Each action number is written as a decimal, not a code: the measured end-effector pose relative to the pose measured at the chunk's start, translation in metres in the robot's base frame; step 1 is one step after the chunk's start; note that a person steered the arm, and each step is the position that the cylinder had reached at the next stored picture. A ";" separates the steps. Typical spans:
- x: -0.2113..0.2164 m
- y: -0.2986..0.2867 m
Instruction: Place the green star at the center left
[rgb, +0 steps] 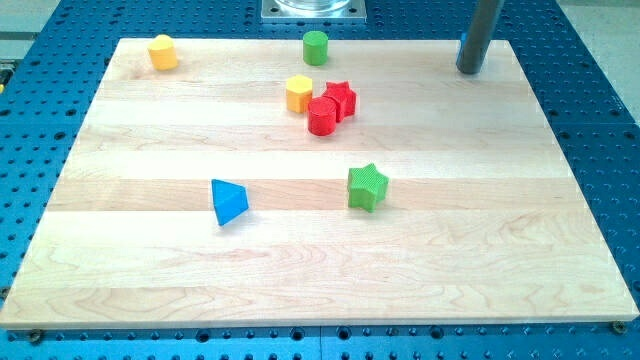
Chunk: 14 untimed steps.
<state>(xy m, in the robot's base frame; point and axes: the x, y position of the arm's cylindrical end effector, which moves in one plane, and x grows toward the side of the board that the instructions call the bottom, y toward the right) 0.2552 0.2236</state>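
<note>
The green star (367, 187) lies a little right of the frame's middle, slightly below centre, flat on the wooden board (150, 290). Nothing touches it. The blue triangular block (229, 202) sits well to its left, at about the same height in the frame.

My tip (469, 70) stands at the upper right of the frame, near the board's top edge, well apart from the green star but close to a small blue block behind it. The arm carries no claw, only the dark rod, so there is nothing to be wide, narrow or holding anything.

Upper middle of the frame: a cluster of three. The yellow hexagonal block (298, 93) sits just left of the red star (342, 99), and the red cylinder (322, 116) sits just below them, touching or nearly touching the red star. The green cylinder (316, 47) stands alone near the top edge, above that cluster. The yellow cylinder (163, 52) stands at the upper left corner of the board.

The centre-left area holds no star.
</note>
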 end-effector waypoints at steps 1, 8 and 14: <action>0.015 -0.022; 0.025 -0.114; 0.265 -0.275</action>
<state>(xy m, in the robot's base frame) 0.5199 -0.0516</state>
